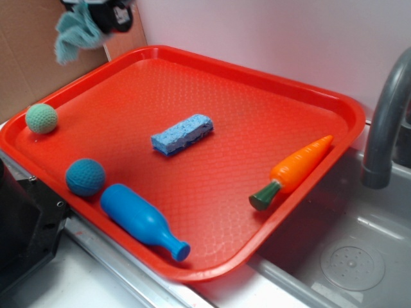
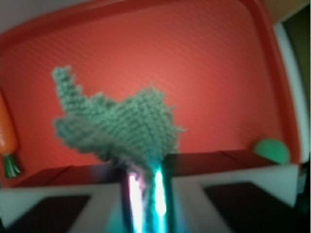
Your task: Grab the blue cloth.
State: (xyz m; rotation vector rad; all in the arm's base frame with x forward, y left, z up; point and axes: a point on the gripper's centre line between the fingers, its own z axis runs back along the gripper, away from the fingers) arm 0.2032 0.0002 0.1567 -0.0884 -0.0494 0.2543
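Observation:
The blue cloth (image 1: pixel 76 33) is a pale grey-blue knitted rag hanging in the air at the top left, above the far left corner of the red tray (image 1: pixel 270 96). My gripper (image 1: pixel 103 16) is shut on its top edge, mostly cut off by the frame. In the wrist view the blue cloth (image 2: pixel 121 126) droops from between my shut gripper (image 2: pixel 145 179), its folds spread over the red tray (image 2: pixel 204 63) far below.
On the tray lie a brighter blue sponge (image 1: pixel 182 134), an orange carrot (image 1: pixel 295 171), a blue bottle (image 1: pixel 142 221), a teal ball (image 1: pixel 85 177) and a pale green ball (image 1: pixel 42 119). A grey faucet (image 1: pixel 385 122) and sink (image 1: pixel 347 256) are at right. Cardboard (image 1: pixel 26 58) stands behind.

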